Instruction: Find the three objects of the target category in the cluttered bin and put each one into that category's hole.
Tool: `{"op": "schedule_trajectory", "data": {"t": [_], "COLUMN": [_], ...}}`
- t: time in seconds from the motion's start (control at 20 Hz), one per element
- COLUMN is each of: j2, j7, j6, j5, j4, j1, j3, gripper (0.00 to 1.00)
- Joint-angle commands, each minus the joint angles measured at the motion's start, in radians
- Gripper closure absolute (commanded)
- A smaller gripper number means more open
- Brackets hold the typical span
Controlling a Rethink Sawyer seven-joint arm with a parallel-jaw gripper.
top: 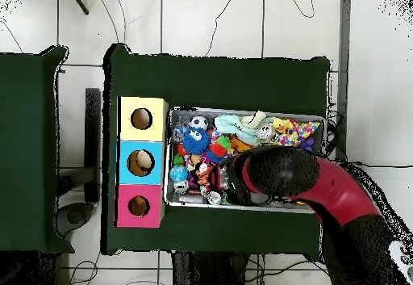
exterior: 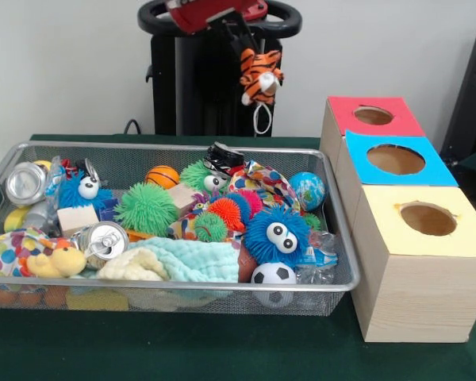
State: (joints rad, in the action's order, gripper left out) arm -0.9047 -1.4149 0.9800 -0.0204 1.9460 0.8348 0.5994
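In the front view, the gripper [exterior: 250,44] hangs at the top centre of the frame, well above the basket, closed on a small orange-and-black striped plush tiger [exterior: 260,75] that dangles in the air with a white loop of cord beneath it. Only the black fingers and a slab of the red arm [exterior: 214,11] show at the top edge, in front of the black pedestal [exterior: 194,87].

The wide shallow silver wire-mesh basket [exterior: 174,295] fills the left and centre of the frame on the dark green surface [exterior: 222,349]. Two crushed aluminium cans are plain to see: one with its shiny round end facing out at the upper left corner of the basket [exterior: 25,182], and one lower down, left of centre, tilted toward the front wall [exterior: 103,240]. A third can is not clearly made out among the toys. Around them lie a green spiky rubber ball [exterior: 146,209], a blue fuzzy ball with googly eyes [exterior: 278,236], a small black-and-white football [exterior: 273,275], a pale mint cloth [exterior: 192,259], a small orange basketball [exterior: 162,176] and a globe-printed ball [exterior: 308,190].

At the right of the frame stand three pale wooden boxes in a row. Each box carries a round dark hole; the red-topped box is farthest, the blue-topped box [exterior: 395,159] is in the middle and the yellow-topped box [exterior: 427,219] nearest.

In the overhead view the red and black arm [top: 323,193] covers the lower right part of the basket [top: 242,111], and the red-topped hole [top: 139,206] sits at the lower left of the box row.
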Motion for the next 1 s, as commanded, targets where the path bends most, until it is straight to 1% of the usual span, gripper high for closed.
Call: {"op": "schedule_trajectory", "data": {"t": [0.05, 0.25, 0.3, 0.45, 0.7, 0.85, 1.0], "j2": [0.020, 0.041, 0.054, 0.068, 0.079, 0.074, 0.073], "j7": [-0.224, -0.240, -0.247, -0.256, -0.265, -0.271, -0.296], "j6": [0.144, 0.190, 0.216, 0.255, 0.275, 0.238, 0.233], "j5": [-0.044, -0.043, -0.041, -0.043, -0.070, -0.099, -0.130], "j4": [-0.098, -0.139, -0.163, -0.188, -0.205, -0.192, -0.202], "j1": [-0.065, -0.094, -0.101, -0.115, -0.144, -0.173, -0.206], "j3": [-0.063, -0.084, -0.089, -0.106, -0.119, -0.126, -0.132], "gripper": [1.00, 1.00, 1.00, 1.00, 1.00, 1.00, 1.00]}}
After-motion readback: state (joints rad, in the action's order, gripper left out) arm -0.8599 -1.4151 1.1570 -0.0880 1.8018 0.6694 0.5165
